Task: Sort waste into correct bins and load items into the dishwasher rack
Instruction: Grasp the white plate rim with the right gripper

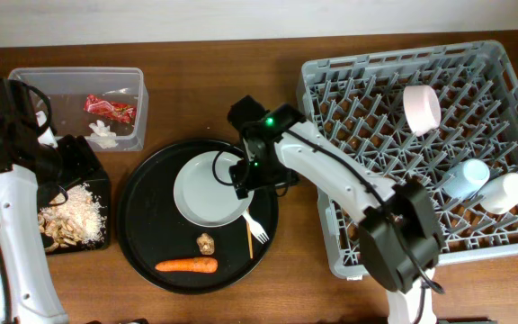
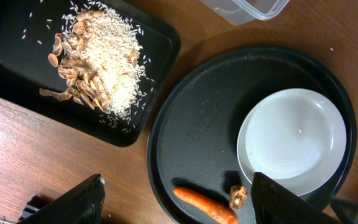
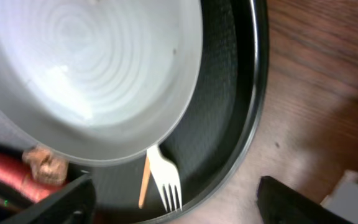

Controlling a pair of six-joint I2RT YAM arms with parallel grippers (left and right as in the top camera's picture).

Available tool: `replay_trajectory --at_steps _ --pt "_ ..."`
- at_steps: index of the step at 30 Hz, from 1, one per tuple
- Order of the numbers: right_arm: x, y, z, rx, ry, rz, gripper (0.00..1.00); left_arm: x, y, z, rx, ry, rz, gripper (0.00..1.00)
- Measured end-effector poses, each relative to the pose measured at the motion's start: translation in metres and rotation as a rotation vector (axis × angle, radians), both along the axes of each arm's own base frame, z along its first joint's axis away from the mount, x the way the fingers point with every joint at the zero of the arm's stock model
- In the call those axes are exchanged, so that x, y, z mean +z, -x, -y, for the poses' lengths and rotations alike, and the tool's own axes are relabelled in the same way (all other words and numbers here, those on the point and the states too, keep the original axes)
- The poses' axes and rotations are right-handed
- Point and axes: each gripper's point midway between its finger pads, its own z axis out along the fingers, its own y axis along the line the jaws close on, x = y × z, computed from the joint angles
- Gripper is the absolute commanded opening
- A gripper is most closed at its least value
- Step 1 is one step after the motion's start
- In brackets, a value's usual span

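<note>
On the round black tray (image 1: 142, 225) lie a white plate (image 1: 205, 193), white fork (image 1: 257, 229), thin wooden stick (image 1: 249, 238), brown lump (image 1: 206, 242) and carrot (image 1: 187, 265). My right gripper (image 3: 179, 208) is open and empty, low over the plate's right edge, above the fork (image 3: 166, 177) and stick (image 3: 143, 183). My left gripper (image 2: 179, 205) is open and empty, above the black rectangular tray (image 1: 97, 241) of beige scraps (image 1: 70, 216). The clear tub (image 1: 79, 74) holds the red wrapper (image 1: 109, 107) and tissue (image 1: 102, 133). The grey rack (image 1: 322, 81) holds the pink bowl (image 1: 421, 108), blue cup (image 1: 468, 175) and white cup (image 1: 504, 191).
The right arm reaches from the rack's front left corner across to the round tray. The left arm stands at the table's left edge. Bare wooden table shows between the round tray and the rack.
</note>
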Motion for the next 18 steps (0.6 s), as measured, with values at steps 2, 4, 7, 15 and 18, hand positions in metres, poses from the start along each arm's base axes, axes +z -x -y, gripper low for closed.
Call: replay_trajectory --at_steps 2,4,7,15,18 --pt "-0.014 -0.002 -0.005 -0.011 -0.004 -0.019 0.74 0.000 0.000 0.000 -0.001 0.000 0.000 0.75" --pt "-0.025 -0.004 -0.009 -0.016 -0.005 -0.033 0.67 0.000 0.000 0.000 0.000 0.000 0.000 0.75" --pt "-0.038 -0.006 -0.013 -0.021 -0.007 -0.045 0.62 0.000 0.000 0.000 0.000 0.000 0.000 0.75" --pt "-0.053 -0.004 -0.014 -0.041 0.007 -0.071 0.20 0.000 0.000 0.000 0.000 0.000 0.000 0.75" --pt "-0.053 -0.005 -0.016 -0.044 0.002 -0.068 0.07 0.000 0.000 0.000 0.000 0.000 0.000 0.75"
